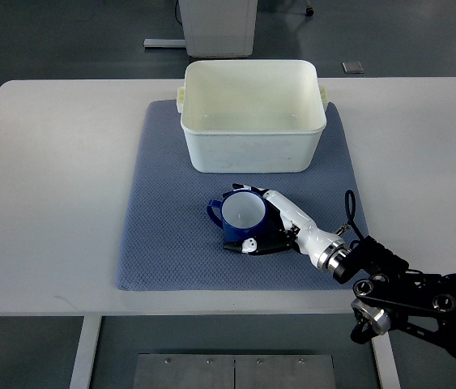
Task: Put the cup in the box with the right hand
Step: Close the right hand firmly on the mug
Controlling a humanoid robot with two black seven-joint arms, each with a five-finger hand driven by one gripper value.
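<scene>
A blue cup [240, 215] with a white inside stands upright on the blue-grey mat [163, 235], its handle pointing left. My right hand [270, 220] comes in from the lower right and its fingers curl around the cup's right side, front and back. The white plastic box [252, 113] stands open and empty at the far edge of the mat, a short way beyond the cup. My left arm does not show.
The mat lies on a white table [49, 186]. My right arm's black joints [410, 296] hang over the table's front right edge. A white cabinet base [219, 24] stands on the floor behind the table.
</scene>
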